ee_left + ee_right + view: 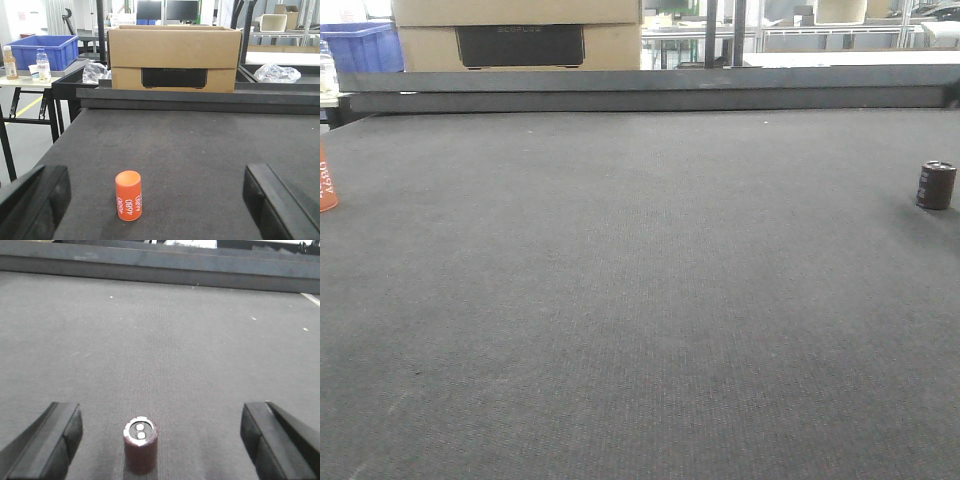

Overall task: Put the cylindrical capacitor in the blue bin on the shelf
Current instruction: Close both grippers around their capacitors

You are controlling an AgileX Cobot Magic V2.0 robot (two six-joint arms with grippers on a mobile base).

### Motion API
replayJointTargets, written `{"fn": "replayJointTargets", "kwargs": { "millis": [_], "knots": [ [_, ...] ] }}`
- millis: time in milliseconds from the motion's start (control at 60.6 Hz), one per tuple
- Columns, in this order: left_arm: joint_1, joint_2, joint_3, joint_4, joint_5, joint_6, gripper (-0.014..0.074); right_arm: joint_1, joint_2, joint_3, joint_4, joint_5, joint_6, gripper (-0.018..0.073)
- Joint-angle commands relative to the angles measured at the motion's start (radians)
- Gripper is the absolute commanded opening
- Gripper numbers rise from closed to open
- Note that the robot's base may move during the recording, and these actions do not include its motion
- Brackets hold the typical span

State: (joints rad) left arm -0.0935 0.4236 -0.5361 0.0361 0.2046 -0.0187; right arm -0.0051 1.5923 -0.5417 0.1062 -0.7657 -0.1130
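Dark felt tabletop (620, 300), cylindrical capacitor (141, 444) upright on it, your right gripper (160, 415) gaping wide either side of it, holding nothing, your left gripper (152, 185) equally wide and empty, orange cylinder (128, 195) far to the capacitor's left.

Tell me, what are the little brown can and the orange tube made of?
The cylindrical capacitor seems wrapped in a smooth maroon plastic sleeve; its silvery top with two dots is probably metal. The orange tube looks like matte plastic, closed on top, with white printed numbers. Only guesses from looks.
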Motion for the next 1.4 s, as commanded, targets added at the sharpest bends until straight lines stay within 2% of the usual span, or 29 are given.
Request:
{"fn": "replayJointTargets", "kwargs": {
  "millis": [0, 214, 643, 693, 874, 1023, 1122, 1221, 1320, 1386],
  "knots": [
    [-0.001, 0.002, -0.005, -0.005, -0.009, 0.001, 0.0612, 0.002, 0.100, -0.019, -0.007, -0.148, -0.004, 0.0555],
    [-0.001, 0.002, -0.005, -0.005, -0.009, 0.001, 0.0612, 0.002, 0.278, -0.094, -0.007, -0.214, -0.004, 0.0555],
    [-0.001, 0.002, -0.005, -0.005, -0.009, 0.001, 0.0612, 0.002, 0.457, -0.253, -0.007, -0.170, -0.002, 0.0540],
    [-0.001, 0.002, -0.005, -0.005, -0.009, 0.001, 0.0612, 0.002, 0.460, -0.260, -0.007, -0.170, -0.002, 0.0498],
    [-0.001, 0.002, -0.005, -0.005, -0.009, 0.001, 0.0612, 0.002, 0.461, -0.260, -0.007, -0.177, -0.002, 0.0174],
    [-0.001, 0.002, -0.004, -0.005, -0.009, 0.001, 0.0612, 0.002, 0.439, -0.260, -0.007, -0.175, -0.002, -0.0035],
    [-0.001, 0.021, 0.026, -0.003, -0.018, 0.001, 0.0612, 0.002, 0.378, -0.256, -0.007, -0.170, -0.002, -0.0117],
    [-0.001, 0.061, 0.071, -0.003, -0.056, 0.001, 0.0612, 0.002, 0.286, -0.247, -0.007, -0.131, -0.002, -0.0132],
    [-0.001, 0.120, 0.129, -0.003, -0.173, 0.001, 0.0612, 0.007, 0.164, -0.232, -0.007, -0.063, -0.002, -0.0130],
    [-0.001, 0.174, 0.175, -0.003, -0.301, 0.001, 0.0612, 0.009, 0.069, -0.223, -0.007, 0.018, -0.002, -0.0130]
  ]
}}
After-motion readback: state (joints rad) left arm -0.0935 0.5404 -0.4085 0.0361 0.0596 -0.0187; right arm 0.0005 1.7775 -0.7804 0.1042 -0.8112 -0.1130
